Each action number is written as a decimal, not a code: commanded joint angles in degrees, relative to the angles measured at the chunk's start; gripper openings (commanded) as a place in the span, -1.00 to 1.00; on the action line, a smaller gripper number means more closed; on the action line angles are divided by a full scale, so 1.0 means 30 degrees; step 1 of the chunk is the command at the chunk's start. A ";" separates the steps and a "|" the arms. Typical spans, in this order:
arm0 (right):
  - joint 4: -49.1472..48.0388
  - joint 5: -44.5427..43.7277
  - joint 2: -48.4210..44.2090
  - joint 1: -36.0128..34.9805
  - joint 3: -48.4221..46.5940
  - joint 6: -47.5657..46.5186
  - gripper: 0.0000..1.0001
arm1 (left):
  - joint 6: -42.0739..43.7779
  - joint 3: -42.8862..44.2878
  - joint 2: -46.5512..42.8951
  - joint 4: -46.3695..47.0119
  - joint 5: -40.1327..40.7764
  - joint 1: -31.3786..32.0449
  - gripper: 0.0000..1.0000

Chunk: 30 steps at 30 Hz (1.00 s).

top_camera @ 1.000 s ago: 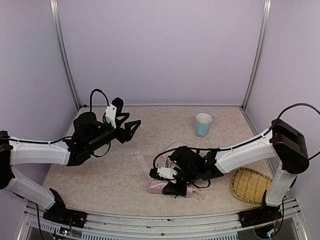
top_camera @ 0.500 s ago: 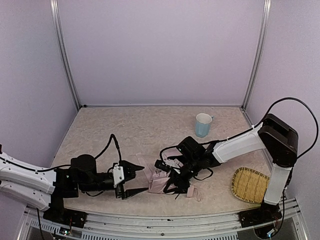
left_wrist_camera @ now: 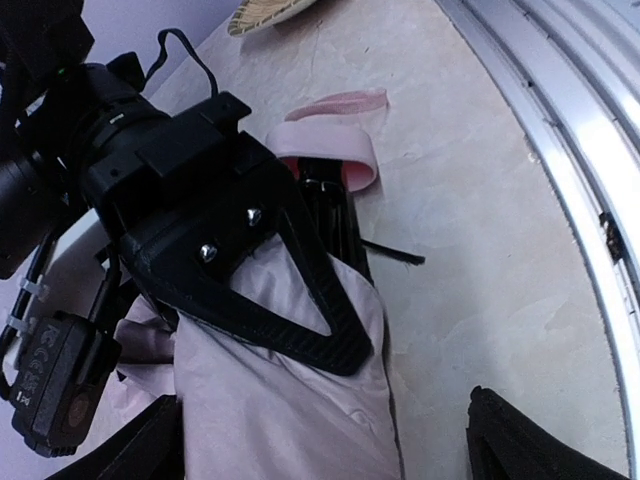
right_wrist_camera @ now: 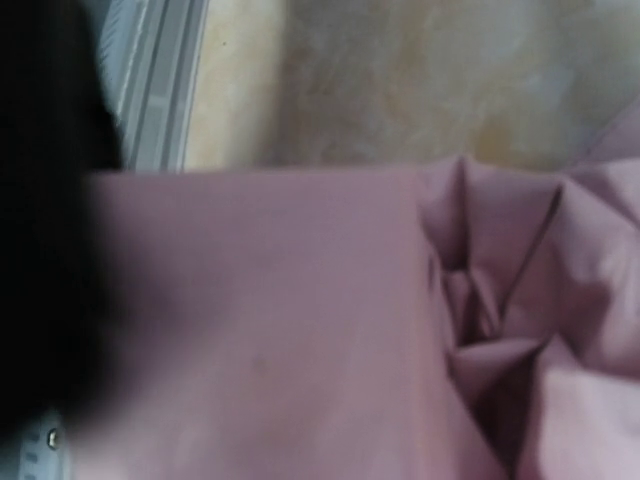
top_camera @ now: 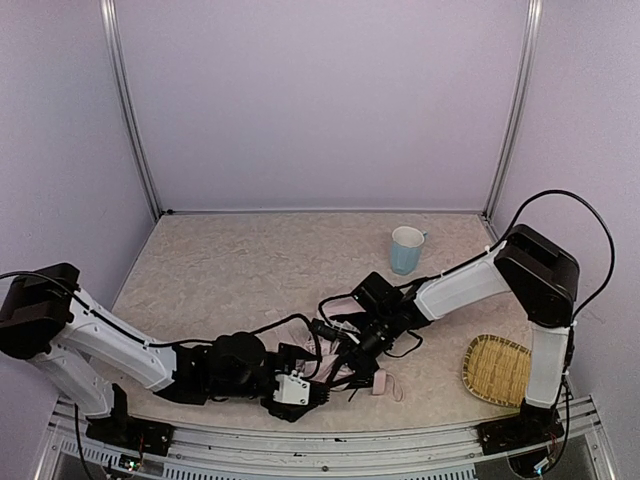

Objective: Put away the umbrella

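Observation:
The umbrella (top_camera: 340, 373) lies collapsed near the table's front edge, pale pink fabric (left_wrist_camera: 290, 400) bunched up, with its pink handle (left_wrist_camera: 325, 152) and strap (left_wrist_camera: 340, 103) beyond. My right gripper (top_camera: 345, 350) is shut on the fabric. One of its black fingers (left_wrist_camera: 310, 300) lies across the top of the cloth, and folds of pink fabric (right_wrist_camera: 300, 330) fill the right wrist view. My left gripper (left_wrist_camera: 330, 450) is open and low along the front edge, with the fabric's near end between its fingers (left_wrist_camera: 525, 445).
A light-blue cup (top_camera: 406, 250) stands at the back right. A woven bamboo tray (top_camera: 500, 370) lies at the front right and shows again as the tray (left_wrist_camera: 265, 12) in the left wrist view. The metal front rail (left_wrist_camera: 560, 110) runs close beside my left gripper.
My left arm swung from the back left down to the front edge and reached right to the umbrella, its jaws widening. The right gripper stayed on the fabric and turned a little.

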<state>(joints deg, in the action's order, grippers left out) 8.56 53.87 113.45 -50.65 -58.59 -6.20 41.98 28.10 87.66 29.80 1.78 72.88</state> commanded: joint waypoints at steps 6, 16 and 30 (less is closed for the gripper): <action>0.3897 -0.0319 0.1626 -0.0391 0.0729 -0.0782 -0.58 | 0.2541 0.1217 0.4062 0.2888 0.2992 -0.0655 0.83; 0.3283 -0.0682 0.0655 -0.0401 0.0624 -0.0611 -0.29 | 0.0735 0.2179 0.4598 0.0146 0.1007 -0.0860 -0.09; -0.0274 -0.5631 -0.6806 -0.0210 0.3401 0.0517 0.43 | -0.4762 0.3765 0.4523 -0.5932 -0.2784 -0.2050 -0.60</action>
<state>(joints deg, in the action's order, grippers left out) 9.47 45.28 100.20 -51.46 -51.37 -6.22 35.70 38.26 100.55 23.42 -0.12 68.97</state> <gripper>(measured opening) 0.701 0.333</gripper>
